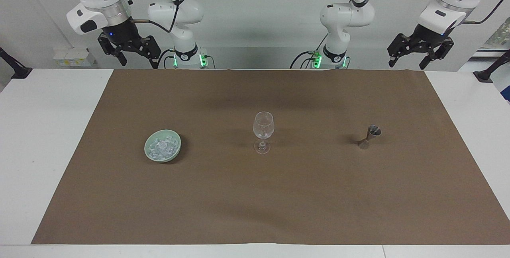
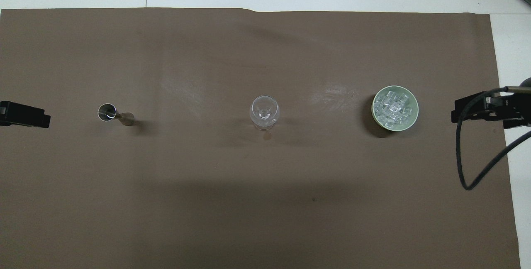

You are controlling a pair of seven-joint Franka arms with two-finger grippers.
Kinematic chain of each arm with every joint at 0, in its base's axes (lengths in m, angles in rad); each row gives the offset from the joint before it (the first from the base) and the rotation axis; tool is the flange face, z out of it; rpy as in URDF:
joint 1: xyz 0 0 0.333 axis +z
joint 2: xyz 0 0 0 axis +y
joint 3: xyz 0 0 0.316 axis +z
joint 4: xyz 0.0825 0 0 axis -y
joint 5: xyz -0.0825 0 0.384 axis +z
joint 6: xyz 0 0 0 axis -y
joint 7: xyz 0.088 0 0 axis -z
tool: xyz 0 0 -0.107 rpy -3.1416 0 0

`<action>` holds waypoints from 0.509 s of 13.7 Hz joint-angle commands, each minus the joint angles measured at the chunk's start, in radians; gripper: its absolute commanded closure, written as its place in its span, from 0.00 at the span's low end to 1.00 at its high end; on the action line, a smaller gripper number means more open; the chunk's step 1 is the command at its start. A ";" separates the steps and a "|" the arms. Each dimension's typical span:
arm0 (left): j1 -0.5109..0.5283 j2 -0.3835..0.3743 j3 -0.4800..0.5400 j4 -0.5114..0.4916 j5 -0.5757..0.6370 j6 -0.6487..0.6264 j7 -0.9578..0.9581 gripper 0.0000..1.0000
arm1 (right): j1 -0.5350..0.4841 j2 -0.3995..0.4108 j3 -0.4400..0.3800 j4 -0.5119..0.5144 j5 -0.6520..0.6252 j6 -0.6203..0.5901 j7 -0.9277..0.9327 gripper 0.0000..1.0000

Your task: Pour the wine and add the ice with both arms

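A pale green bowl (image 1: 162, 147) (image 2: 394, 107) heaped with ice (image 1: 161, 146) (image 2: 392, 109) stands toward the right arm's end of the table. A clear, empty stemmed glass (image 1: 263, 130) (image 2: 264, 112) is upright at the middle. A small metal jigger (image 1: 369, 136) (image 2: 115, 114) stands toward the left arm's end. No wine shows, and I cannot tell what the jigger holds. My right gripper (image 1: 138, 63) (image 2: 477, 109) hangs open above the table's right end. My left gripper (image 1: 406, 65) (image 2: 25, 114) does the same above the left end. Both arms wait, holding nothing.
A brown paper mat (image 1: 255, 202) covers most of the white table (image 1: 48, 130). A black cable (image 2: 464, 169) loops down from the right arm. Black clamp stands (image 1: 12, 69) (image 1: 490, 71) sit at both ends of the table.
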 commanded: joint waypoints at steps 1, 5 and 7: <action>0.006 -0.004 0.003 -0.008 -0.027 -0.004 0.008 0.00 | -0.010 -0.019 0.005 -0.024 -0.011 0.022 -0.027 0.00; 0.012 0.041 0.005 -0.024 -0.067 0.011 -0.117 0.00 | -0.010 -0.019 0.005 -0.024 -0.011 0.022 -0.027 0.00; 0.012 0.045 0.006 -0.057 -0.080 0.043 -0.118 0.00 | -0.010 -0.019 0.005 -0.024 -0.011 0.022 -0.025 0.00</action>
